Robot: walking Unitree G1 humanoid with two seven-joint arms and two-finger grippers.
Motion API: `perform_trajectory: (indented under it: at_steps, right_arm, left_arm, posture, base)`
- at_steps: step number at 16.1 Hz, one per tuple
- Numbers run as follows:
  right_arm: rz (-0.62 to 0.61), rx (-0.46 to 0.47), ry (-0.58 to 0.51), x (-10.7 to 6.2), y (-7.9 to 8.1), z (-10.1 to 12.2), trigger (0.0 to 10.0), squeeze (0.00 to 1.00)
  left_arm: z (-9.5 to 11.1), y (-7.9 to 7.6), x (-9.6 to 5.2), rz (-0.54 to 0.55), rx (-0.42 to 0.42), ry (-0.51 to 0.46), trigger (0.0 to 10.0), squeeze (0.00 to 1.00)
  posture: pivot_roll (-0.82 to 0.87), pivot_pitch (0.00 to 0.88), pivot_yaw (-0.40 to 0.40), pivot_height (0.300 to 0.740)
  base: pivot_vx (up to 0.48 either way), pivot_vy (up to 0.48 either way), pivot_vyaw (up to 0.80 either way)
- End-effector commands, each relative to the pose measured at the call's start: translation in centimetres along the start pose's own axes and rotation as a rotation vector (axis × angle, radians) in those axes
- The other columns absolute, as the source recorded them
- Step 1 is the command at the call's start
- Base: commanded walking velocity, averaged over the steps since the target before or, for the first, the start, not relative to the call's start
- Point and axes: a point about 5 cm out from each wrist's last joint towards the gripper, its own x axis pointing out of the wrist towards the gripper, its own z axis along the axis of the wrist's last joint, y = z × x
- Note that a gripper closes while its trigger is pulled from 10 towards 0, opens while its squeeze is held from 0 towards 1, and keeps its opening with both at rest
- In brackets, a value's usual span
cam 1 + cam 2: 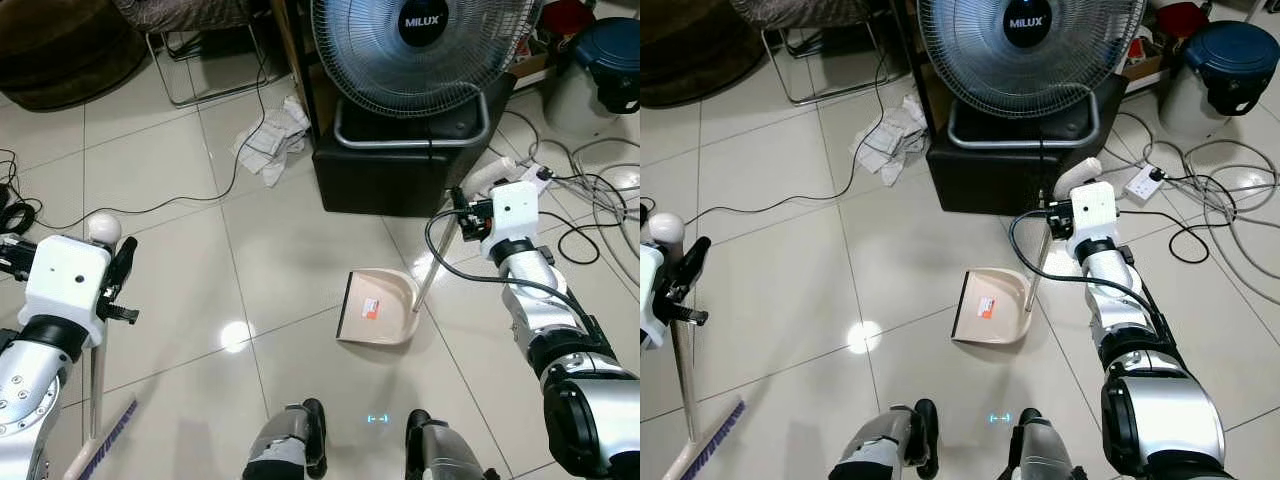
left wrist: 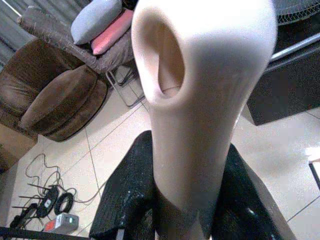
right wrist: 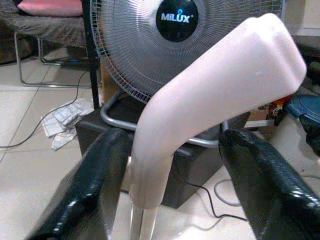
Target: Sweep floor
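On the tiled floor ahead, my right gripper (image 3: 175, 175) has its fingers spread beside the dustpan (image 1: 378, 308) handle; my left gripper (image 2: 190, 200) pinches the broom (image 1: 98, 400). Crumpled paper (image 1: 270, 140) lies just left of the fan, unswept; I judge sweeping barely begun.

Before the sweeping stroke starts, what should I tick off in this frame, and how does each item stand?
1. Broom handle held in left gripper: ok, black fingers press it on both sides.
2. Dustpan handle held in right gripper: cannot tell, the handle sits between the fingers with a gap on one side.
3. Dustpan resting on the tile floor with its mouth toward the robot's left: ok.
4. Broom bristles down at the floor: ok.
5. Debris to sweep: crumpled paper lies beyond the dustpan, near the fan; not ok, not yet gathered.
6. Cables on the floor beside the right arm: not ok, snag risk.
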Motion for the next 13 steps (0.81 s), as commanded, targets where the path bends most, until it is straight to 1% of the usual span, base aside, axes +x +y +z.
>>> perform_trajectory:
  at_steps: [1,8,13]
  right_arm:
    - [0.003,0.028,0.021,-0.49,0.47,-0.78,0.0,0.0]
    - [-0.022,0.045,0.028,-0.57,-0.16,-0.86,0.0,0.0]
    - [-0.025,0.05,0.031,-0.56,-0.24,-0.88,0.0,0.0]
  left_arm:
    - [0.24,0.57,-0.47,0.017,0.047,0.005,10.0,0.0]
    - [0.16,0.73,-0.72,0.015,0.052,0.011,10.0,0.0]
    - [0.15,0.66,-0.67,0.013,0.053,0.012,10.0,0.0]
  posture:
    - [0.27,0.296,0.172,0.74]
    - [0.27,0.293,0.18,0.74]
    - [0.27,0.295,0.178,0.74]
  base:
    - [0.0,0.0,0.0]
    - [0.0,0.0,0.0]
    - [0.0,0.0,0.0]
